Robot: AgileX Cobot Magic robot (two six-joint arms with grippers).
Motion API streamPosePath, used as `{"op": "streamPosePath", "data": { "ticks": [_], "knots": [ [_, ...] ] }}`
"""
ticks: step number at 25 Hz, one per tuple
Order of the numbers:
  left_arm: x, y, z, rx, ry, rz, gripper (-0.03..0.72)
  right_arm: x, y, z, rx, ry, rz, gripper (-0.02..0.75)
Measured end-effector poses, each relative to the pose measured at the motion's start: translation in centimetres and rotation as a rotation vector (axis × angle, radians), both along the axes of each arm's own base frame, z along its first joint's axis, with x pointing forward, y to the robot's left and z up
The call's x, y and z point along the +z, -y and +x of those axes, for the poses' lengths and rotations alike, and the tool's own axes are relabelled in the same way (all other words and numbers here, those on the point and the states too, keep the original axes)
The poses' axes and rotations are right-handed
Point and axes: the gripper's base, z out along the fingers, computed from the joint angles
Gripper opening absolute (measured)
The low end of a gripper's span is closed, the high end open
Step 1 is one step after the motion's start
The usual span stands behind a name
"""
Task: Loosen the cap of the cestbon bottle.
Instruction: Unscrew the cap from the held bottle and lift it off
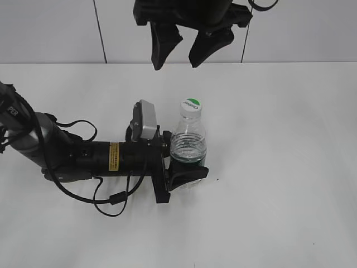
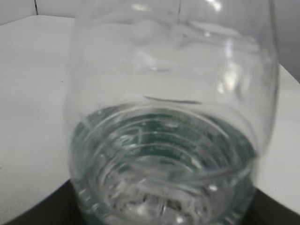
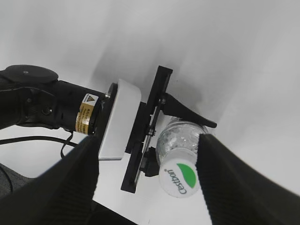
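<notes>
The cestbon bottle (image 1: 188,146) stands upright on the white table, clear with a dark green label low down. Its white cap (image 1: 191,106) with the green oval mark is on the neck. My left gripper (image 1: 184,167) lies low on the table and is shut on the bottle's lower body; the bottle fills the left wrist view (image 2: 164,140). My right gripper (image 1: 178,49) hangs open and empty well above the cap. In the right wrist view the cap (image 3: 179,179) sits between the open fingers (image 3: 147,159), close to the right finger.
The left arm (image 1: 67,153) with its cables lies across the table's left half. A tiled wall (image 1: 56,28) runs along the far edge of the table.
</notes>
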Motion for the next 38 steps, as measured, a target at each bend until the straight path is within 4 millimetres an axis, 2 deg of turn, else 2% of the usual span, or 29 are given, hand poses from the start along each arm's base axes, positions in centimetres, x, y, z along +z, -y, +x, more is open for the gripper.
{"op": "streamPosePath", "data": {
  "ticks": [14, 20, 27, 31, 34, 38],
  "knots": [
    [0.0, 0.0, 0.0, 0.0, 0.0, 0.0, 0.405, -3.1, 1.2, -1.2, -0.166, -0.144, -0.064, 0.495],
    [0.0, 0.0, 0.0, 0.0, 0.0, 0.0, 0.405, -3.5, 1.2, -1.3, -0.178, -0.159, -0.071, 0.495],
    [0.0, 0.0, 0.0, 0.0, 0.0, 0.0, 0.405, -5.1, 0.7, -0.8, -0.181, -0.198, -0.09, 0.495],
    [0.0, 0.0, 0.0, 0.0, 0.0, 0.0, 0.405, -5.2, 0.7, -0.8, -0.181, -0.2, -0.091, 0.49],
    [0.0, 0.0, 0.0, 0.0, 0.0, 0.0, 0.405, -5.2, 0.7, -0.8, -0.181, -0.201, -0.09, 0.437],
    [0.0, 0.0, 0.0, 0.0, 0.0, 0.0, 0.405, -5.2, 0.7, -0.8, -0.181, -0.198, -0.093, 0.3]
  ]
}}
